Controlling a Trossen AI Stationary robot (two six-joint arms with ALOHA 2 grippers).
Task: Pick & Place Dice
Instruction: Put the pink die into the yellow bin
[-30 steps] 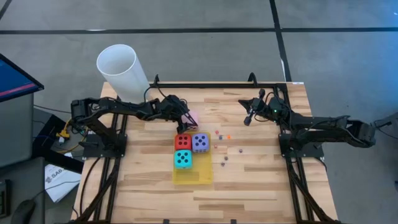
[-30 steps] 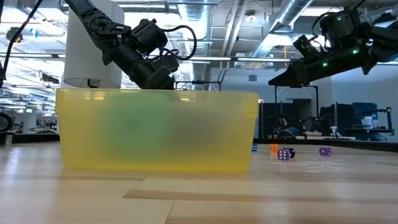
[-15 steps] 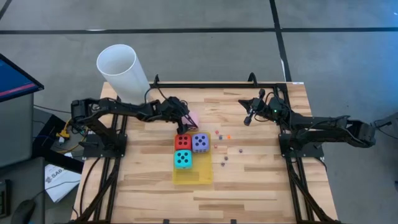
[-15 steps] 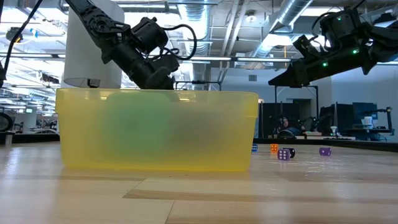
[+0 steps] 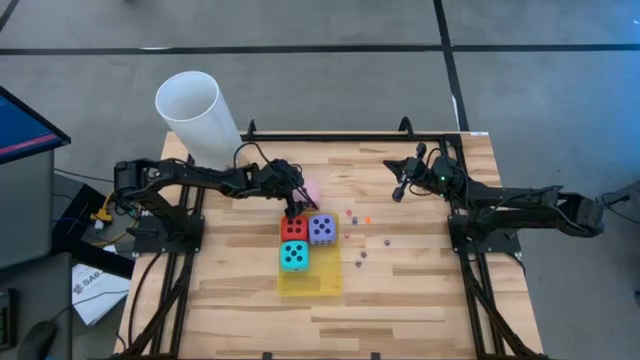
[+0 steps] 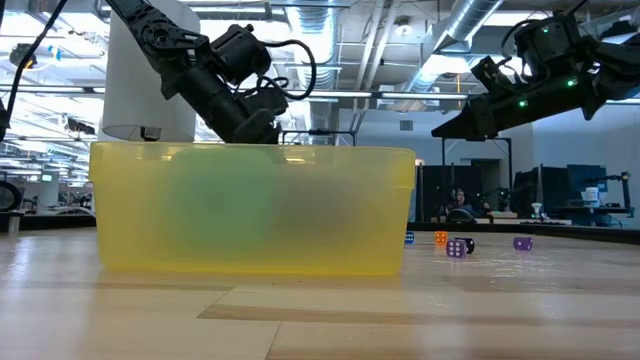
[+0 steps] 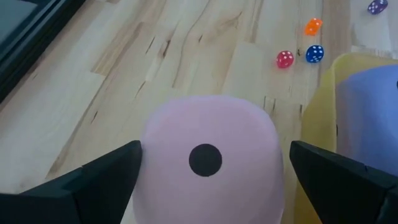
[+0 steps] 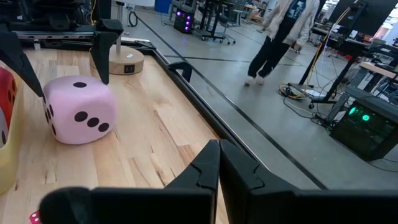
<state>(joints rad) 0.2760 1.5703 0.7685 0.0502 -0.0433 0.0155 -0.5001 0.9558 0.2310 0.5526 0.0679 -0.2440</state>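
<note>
The left gripper (image 7: 208, 180) stands wide open, one finger on either side of the pink die (image 7: 208, 158) and clear of its faces, so it has hold of nothing yet. The die sits flat on the table (image 5: 420, 300), just beside the back wall of the yellow tray (image 5: 325, 280), with its single pip facing the wrist camera. In the right wrist view the fingers (image 8: 102, 46) appear to reach only to the upper part of the cube.

The main risk is a shallow grip: if the jaws close this high, the rounded, soft-looking edges could let the die squirt out or roll away. It could also be nudged against the tray wall, which lies close, and shift the tray or tip the die off square.

Inside the tray the red die (image 5: 293, 228), purple die (image 5: 322, 229) and cyan die (image 5: 293, 256) already fill most of the back, leaving room mainly at the front right; a careless drop could land on a neighbour and bounce out.

Tiny dice (image 5: 358, 214) lie scattered near the tray's right side and could be swept by a low pass.

The right gripper (image 5: 399, 192) is shut and empty, waiting well apart over the table's far right.
</note>
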